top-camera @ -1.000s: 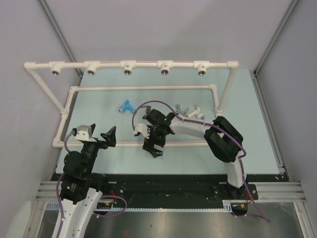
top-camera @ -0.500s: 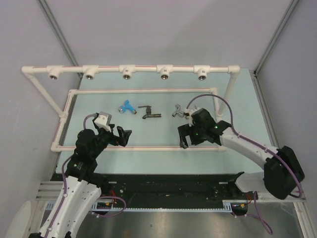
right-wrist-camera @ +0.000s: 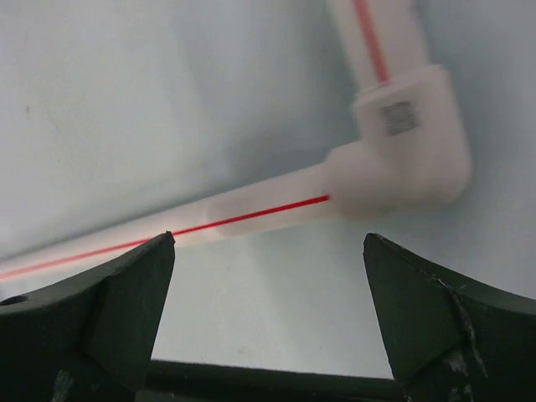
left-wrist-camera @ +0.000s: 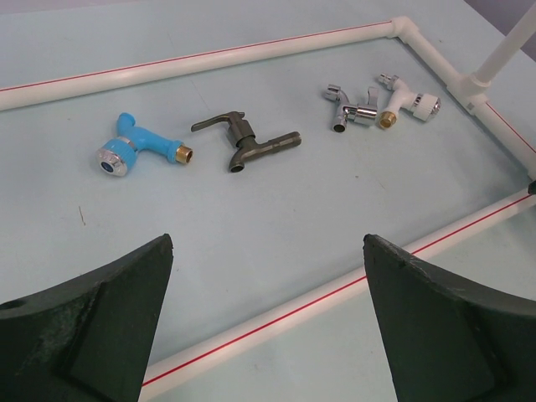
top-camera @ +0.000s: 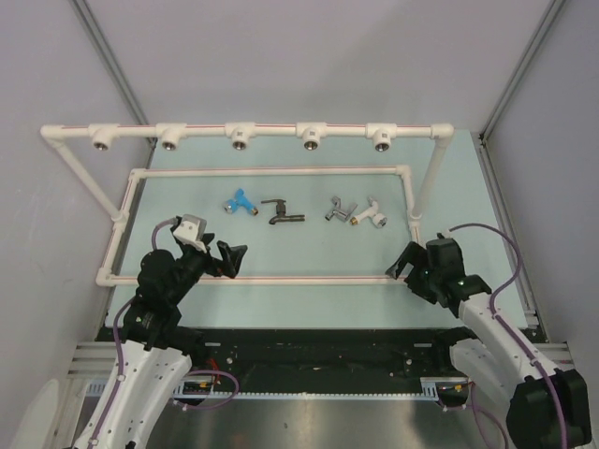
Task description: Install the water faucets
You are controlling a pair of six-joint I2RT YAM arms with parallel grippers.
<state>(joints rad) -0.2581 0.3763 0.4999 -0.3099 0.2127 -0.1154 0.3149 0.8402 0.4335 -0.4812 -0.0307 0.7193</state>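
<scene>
Four water faucets lie in a row on the pale mat inside the white pipe frame: blue (top-camera: 241, 201) (left-wrist-camera: 138, 151), dark brown-black (top-camera: 281, 213) (left-wrist-camera: 247, 142), silver-grey (top-camera: 339, 209) (left-wrist-camera: 350, 107) and white (top-camera: 371, 215) (left-wrist-camera: 406, 102). My left gripper (top-camera: 229, 257) (left-wrist-camera: 268, 239) hovers open over the frame's front pipe, short of the blue and dark faucets, holding nothing. Open and empty as well, my right gripper (top-camera: 404, 267) (right-wrist-camera: 270, 239) sits at the frame's near right corner, just before the elbow fitting (right-wrist-camera: 410, 151).
A raised white pipe rail (top-camera: 271, 127) at the back carries several tee fittings with metal sockets (top-camera: 241, 140) facing forward. The low rectangular pipe frame (top-camera: 281, 279) with red stripes borders the faucets. An upright post (top-camera: 430, 173) stands at the right.
My right arm has swung from the middle of the frame out to the near right corner, uncovering the faucets. My left gripper has shifted slightly to the right, to the front pipe.
</scene>
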